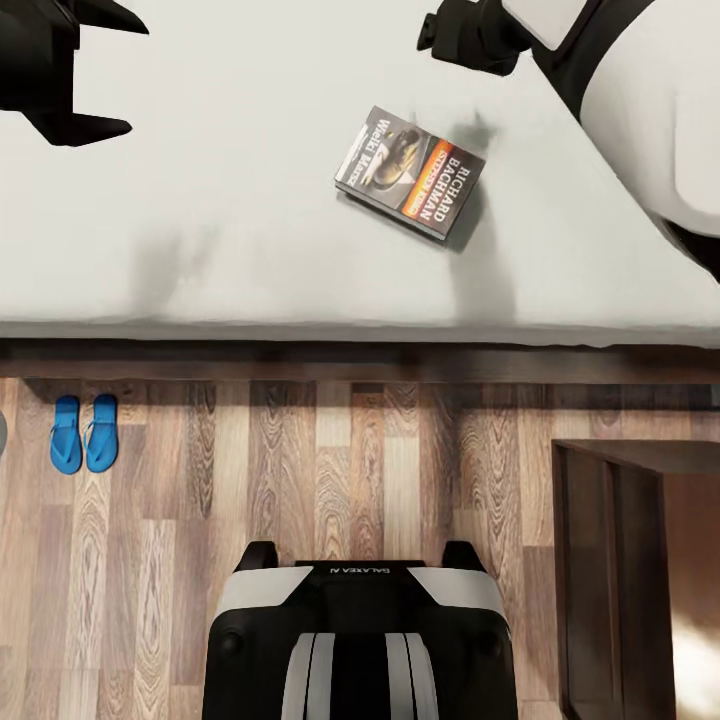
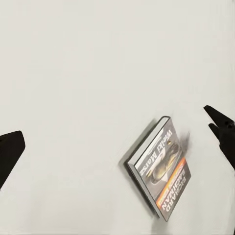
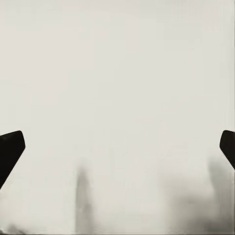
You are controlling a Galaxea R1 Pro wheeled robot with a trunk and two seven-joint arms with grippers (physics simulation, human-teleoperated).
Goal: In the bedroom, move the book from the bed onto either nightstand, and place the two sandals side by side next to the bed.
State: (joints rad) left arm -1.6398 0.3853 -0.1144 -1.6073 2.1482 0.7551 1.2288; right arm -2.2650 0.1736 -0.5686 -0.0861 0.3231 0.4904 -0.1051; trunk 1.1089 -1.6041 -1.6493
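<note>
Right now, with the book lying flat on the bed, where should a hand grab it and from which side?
The paperback lies flat and askew on the mattress, with nothing touching it. Probably best to come from above with the open left hand and pinch across its narrower width, fingers on the two long edges, since no edge overhangs the bed.

Brown wood-plank floor (image 1: 350, 480) beneath an even, soft light; a dark brown wooden cabinet (image 1: 610, 560) stands on it, with a pale patch on its top.
</note>
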